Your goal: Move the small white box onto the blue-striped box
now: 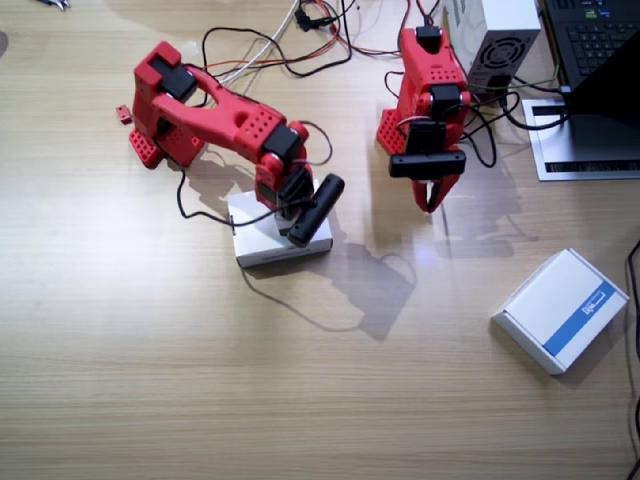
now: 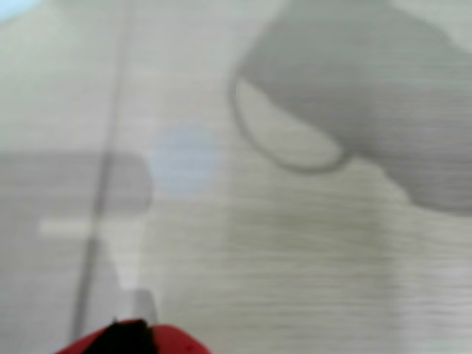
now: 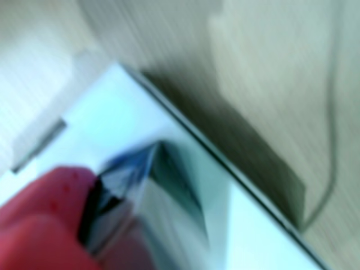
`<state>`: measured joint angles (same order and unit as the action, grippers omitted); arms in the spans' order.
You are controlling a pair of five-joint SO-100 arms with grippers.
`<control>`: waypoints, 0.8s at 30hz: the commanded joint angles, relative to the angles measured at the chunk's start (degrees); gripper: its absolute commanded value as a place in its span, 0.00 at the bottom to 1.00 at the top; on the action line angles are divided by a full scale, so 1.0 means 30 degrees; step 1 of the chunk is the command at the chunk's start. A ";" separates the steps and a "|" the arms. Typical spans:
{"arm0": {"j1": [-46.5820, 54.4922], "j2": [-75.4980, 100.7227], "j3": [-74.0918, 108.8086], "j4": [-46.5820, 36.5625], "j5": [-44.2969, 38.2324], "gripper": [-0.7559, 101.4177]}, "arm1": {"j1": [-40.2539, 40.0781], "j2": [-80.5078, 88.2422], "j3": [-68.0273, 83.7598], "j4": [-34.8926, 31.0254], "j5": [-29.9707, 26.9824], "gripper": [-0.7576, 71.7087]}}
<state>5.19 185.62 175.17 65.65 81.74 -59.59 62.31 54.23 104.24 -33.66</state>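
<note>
pale wood-grain table [image 1: 150, 380] all round, cables and a laptop [image 1: 590, 60] at the far edge. right arm [image 1: 215, 115] bends down over the plain white flat box [image 1: 262, 240], and the right gripper [image 1: 300, 215] sits right above it; in a wrist view something shiny and dark-ended shows at its red jaw [image 3: 140, 191], too blurred to name, so whether it's gripping, can't tell. small white box can't be made out. left gripper [image 1: 432, 195] hangs above bare table, jaws together. blue-striped box [image 1: 562, 308] lies flat, well apart, one blue band across its white top.
</note>
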 commanded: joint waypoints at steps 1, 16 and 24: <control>0.1025 0.0674 -0.0645 -0.0264 -0.0732 0.05 | 0.0264 -0.0029 -0.0615 -0.0234 -0.0029 0.48; 0.8057 -0.5889 -1.3857 0.1436 -0.9023 0.35 | 0.1523 1.4268 0.4980 0.0967 0.1875 0.67; 1.2949 -2.3818 -2.7686 0.7148 -1.1045 0.39 | 0.9814 2.5869 1.5527 0.0469 -0.1875 0.67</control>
<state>38.85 127.79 107.23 80.42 49.92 -35.77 129.11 92.64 105.73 -36.65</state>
